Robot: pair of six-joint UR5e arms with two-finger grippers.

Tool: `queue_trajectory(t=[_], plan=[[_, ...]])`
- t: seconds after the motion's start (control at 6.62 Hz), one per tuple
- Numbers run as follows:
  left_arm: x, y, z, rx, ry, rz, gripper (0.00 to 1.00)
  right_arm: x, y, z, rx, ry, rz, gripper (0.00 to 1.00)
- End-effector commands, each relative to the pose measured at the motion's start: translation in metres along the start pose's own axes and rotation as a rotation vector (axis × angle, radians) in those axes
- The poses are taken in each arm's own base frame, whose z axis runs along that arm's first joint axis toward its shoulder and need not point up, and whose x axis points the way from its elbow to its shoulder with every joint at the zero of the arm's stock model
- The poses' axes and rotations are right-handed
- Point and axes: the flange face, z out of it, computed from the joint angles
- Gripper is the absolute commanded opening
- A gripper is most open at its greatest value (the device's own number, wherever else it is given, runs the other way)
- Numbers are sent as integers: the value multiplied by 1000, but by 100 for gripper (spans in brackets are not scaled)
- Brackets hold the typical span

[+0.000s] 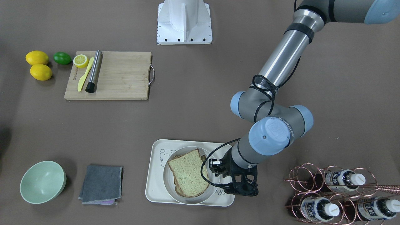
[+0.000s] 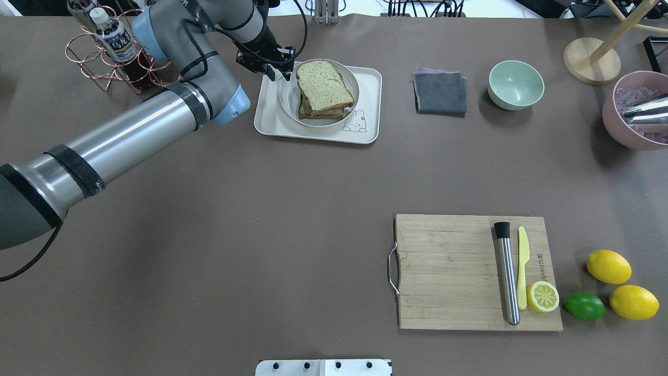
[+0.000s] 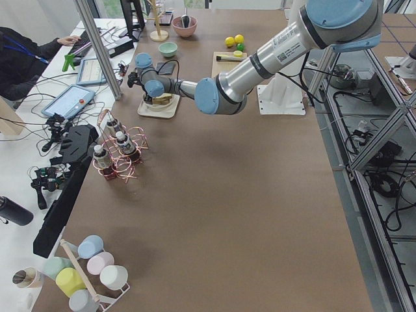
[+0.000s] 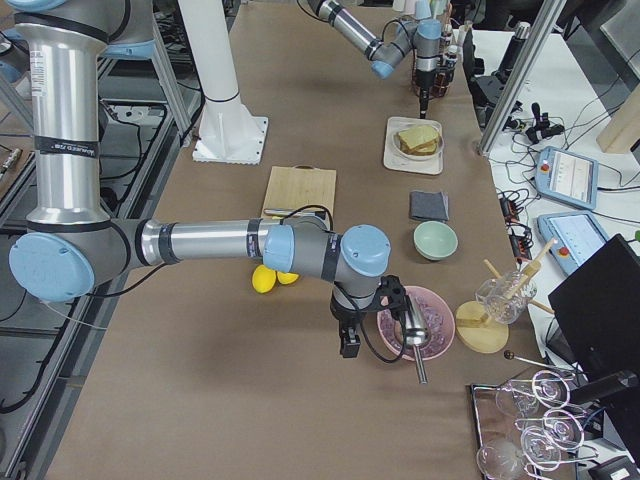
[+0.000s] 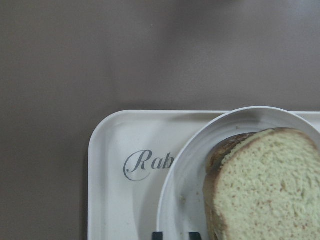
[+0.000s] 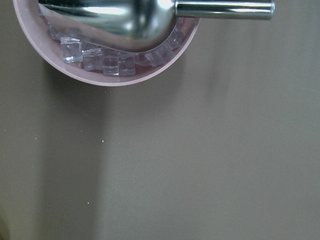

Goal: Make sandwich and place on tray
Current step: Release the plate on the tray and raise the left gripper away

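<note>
The sandwich is two tan, brown-crusted bread slices stacked in a round white plate. The filling is hidden. The plate stands on the cream tray with the bear drawing. My left gripper points down at the plate's rim. In the left wrist view its fingertips stand apart astride the rim, beside the "Rab" script on the tray. My right gripper hangs beside a pink bowl; it is open.
A copper rack of bottles stands close to my left arm. A grey cloth and a green bowl lie beside the tray. A wooden cutting board holds a muddler, a yellow knife and a lemon half. The pink bowl holds ice and a metal scoop.
</note>
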Motion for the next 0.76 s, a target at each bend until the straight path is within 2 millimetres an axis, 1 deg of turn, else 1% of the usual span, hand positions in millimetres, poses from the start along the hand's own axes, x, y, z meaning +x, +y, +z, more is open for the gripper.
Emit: queue_trajectory(t=[0.0, 0.15, 0.3, 0.45, 0.6], plan=[[-28, 37, -26, 36, 52, 32, 99, 0, 1, 1, -1, -2, 1, 100], [-38, 69, -51, 46, 78, 49, 99, 1, 3, 3, -5, -2, 4, 100], [-38, 102, -89, 43, 75, 46, 99, 3, 7, 6, -12, -4, 10, 100], [-38, 140, -123, 23, 56, 29, 99, 5, 12, 9, -17, -6, 12, 100], [-65, 186, -155, 15, 42, 21, 99, 7, 17, 11, -22, -4, 16, 100]])
